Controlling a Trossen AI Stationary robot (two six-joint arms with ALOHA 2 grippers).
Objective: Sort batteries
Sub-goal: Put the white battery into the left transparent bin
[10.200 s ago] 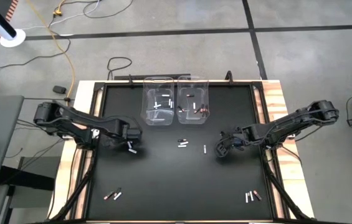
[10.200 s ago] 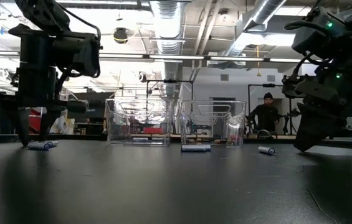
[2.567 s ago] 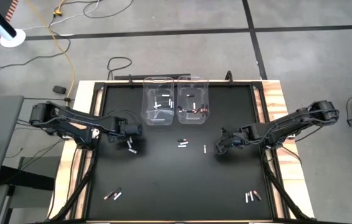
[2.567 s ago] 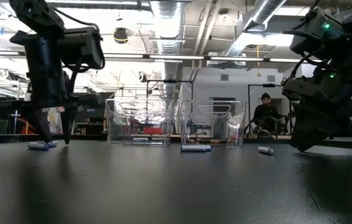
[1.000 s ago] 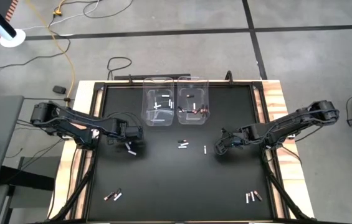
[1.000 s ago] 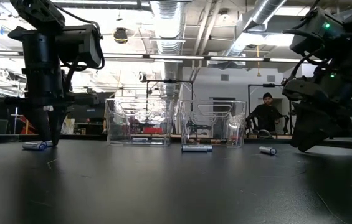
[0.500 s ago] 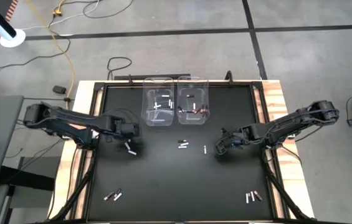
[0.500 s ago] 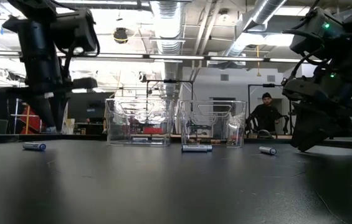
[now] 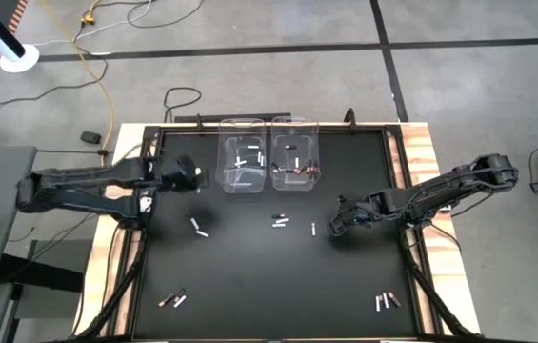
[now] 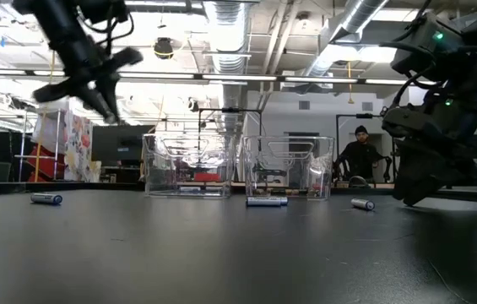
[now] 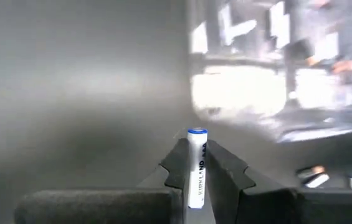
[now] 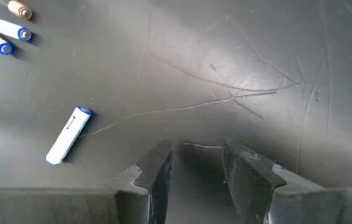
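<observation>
Beside left bin (image 9: 241, 167), your left gripper (image 11: 197, 163) is pinching white battery (image 11: 196, 165) mid-length; light, stiff, slippery, rolling easily. Right gripper (image 12: 195, 163) is hovering wide over worktop (image 9: 269, 267).

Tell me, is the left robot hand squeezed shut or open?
Shut. The left gripper pinches a white battery between its fingers.

Grey concrete floor (image 9: 249, 86) around table, dark seams crossing it. Yellow cable (image 9: 97, 81) and black cable (image 9: 185, 95) lie on floor. White round base (image 9: 19, 59) at upper left corner. Black table top (image 9: 269, 276) with wood edge (image 9: 424, 152). Low view: ceiling with ducts (image 10: 230, 21), pipes, bright light. Person (image 10: 361, 156) stands far behind table.
</observation>
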